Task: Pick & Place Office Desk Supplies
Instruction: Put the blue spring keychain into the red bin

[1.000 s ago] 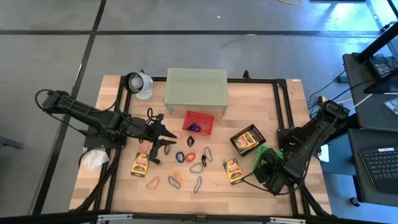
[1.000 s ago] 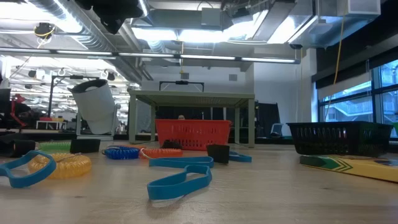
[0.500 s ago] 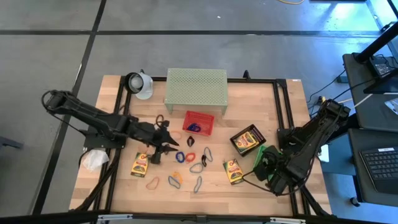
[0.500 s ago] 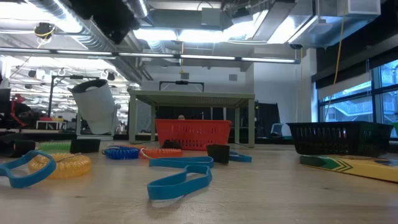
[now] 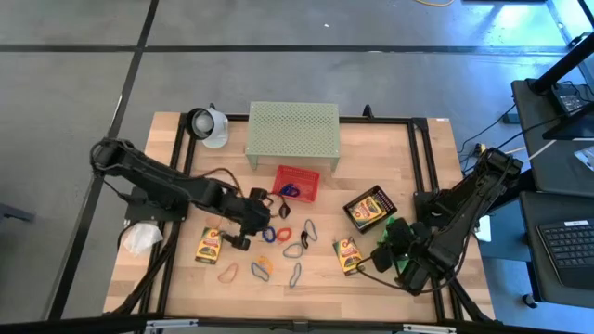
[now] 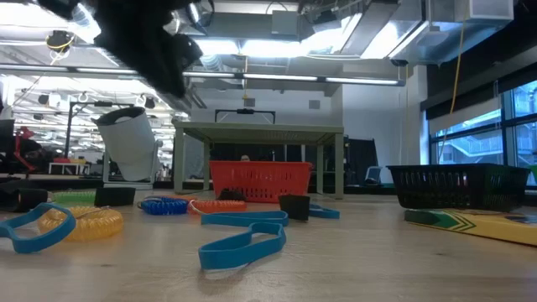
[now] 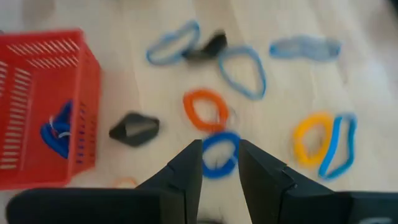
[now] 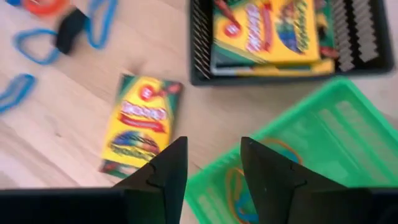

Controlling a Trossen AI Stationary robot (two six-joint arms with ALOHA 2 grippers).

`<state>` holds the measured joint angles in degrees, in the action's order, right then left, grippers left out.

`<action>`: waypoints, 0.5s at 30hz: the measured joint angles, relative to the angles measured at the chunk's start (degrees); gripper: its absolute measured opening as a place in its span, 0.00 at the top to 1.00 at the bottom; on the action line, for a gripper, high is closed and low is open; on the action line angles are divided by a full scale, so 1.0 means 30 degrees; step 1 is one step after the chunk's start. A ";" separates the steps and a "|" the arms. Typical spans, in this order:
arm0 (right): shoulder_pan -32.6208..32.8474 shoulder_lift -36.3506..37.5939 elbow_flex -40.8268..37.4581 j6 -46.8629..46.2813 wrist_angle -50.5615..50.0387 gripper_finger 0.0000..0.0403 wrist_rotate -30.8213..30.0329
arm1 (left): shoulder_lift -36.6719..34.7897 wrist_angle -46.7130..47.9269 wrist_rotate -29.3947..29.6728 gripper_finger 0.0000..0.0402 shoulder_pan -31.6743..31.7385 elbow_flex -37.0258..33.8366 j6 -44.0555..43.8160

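On wooden table (image 5: 371, 167), scattered loops, red basket (image 5: 296, 182), bright workshop behind

Matt pale wood table (image 5: 436, 186), perforated metal shelf (image 5: 292, 132), slatted red plastic basket (image 7: 37, 118), glossy cardboard crayon box (image 8: 142, 123).

Pale green perforated shelf (image 5: 292, 130), white wad (image 5: 139, 238), red basket (image 5: 297, 182), black tray (image 5: 354, 219).
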<state>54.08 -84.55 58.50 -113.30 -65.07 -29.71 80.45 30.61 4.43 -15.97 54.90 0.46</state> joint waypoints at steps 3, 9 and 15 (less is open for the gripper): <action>0.0000 0.0000 0.0000 0.0457 0.0682 0.64 -0.1099 | 0.1229 0.1248 -0.0055 0.76 -0.0205 0.0755 0.1061; 0.0000 0.0006 0.0000 0.1085 0.1494 0.66 -0.2003 | 0.3086 0.1115 -0.0898 0.75 -0.0450 0.0924 0.2477; -0.0015 0.0000 0.0000 0.1663 0.1982 0.68 -0.2443 | 0.4378 0.0601 -0.0843 0.65 -0.0450 0.0925 0.3668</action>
<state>54.04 -84.55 58.50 -108.31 -59.13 -37.04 93.59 32.42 1.90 -17.32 57.67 11.46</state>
